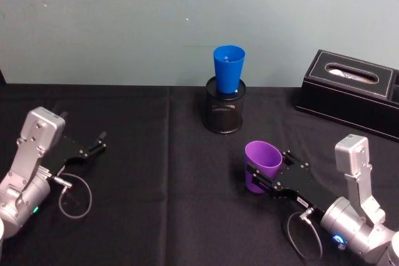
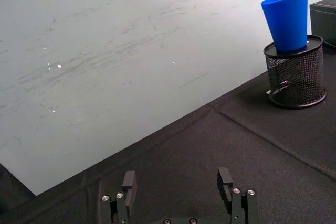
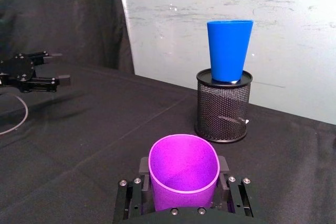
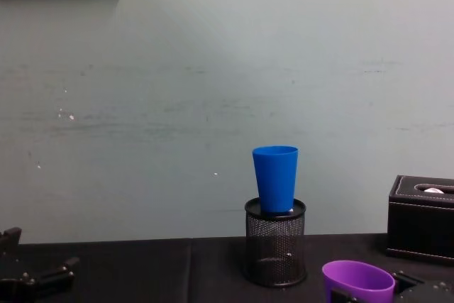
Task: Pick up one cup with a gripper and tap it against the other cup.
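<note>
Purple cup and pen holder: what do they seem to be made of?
The purple cup looks like thin smooth plastic, slightly matte: its rim is squeezed oval in the right gripper. The pen holder seems black metal wire mesh: a fine see-through grid.

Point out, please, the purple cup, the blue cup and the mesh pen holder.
purple cup (image 1: 262,156): head view, on the inside of its open mouth.
blue cup (image 1: 228,74): head view, on its outer side wall.
mesh pen holder (image 1: 223,116): head view, on its front mesh wall.
</note>
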Available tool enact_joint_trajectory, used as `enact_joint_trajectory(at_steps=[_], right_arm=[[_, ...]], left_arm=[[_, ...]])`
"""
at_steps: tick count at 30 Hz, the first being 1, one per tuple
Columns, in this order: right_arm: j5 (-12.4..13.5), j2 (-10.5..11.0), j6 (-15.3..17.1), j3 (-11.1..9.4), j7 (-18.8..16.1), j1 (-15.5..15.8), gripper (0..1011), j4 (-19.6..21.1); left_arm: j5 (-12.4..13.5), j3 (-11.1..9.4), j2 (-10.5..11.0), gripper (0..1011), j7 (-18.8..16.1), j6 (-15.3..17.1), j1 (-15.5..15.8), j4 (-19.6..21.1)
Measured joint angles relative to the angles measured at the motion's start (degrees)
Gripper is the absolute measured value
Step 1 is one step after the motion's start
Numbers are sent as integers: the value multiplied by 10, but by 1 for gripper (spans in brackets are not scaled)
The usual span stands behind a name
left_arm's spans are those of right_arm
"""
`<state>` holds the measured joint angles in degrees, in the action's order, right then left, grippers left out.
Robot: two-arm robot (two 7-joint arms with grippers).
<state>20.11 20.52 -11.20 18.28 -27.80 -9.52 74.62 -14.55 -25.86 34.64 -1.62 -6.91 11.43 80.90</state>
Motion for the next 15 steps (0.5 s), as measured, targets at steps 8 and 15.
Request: enact_joint_trajectory(at_steps=[8, 15], right_arm=[[0, -5, -8, 1, -5, -6, 731, -14], [0, -8, -11, 2, -6, -9, 731, -22]], left_arm=[[0, 0, 0, 1011, 0, 0, 0, 0], [0, 0, 0, 1012, 0, 0, 0, 0]])
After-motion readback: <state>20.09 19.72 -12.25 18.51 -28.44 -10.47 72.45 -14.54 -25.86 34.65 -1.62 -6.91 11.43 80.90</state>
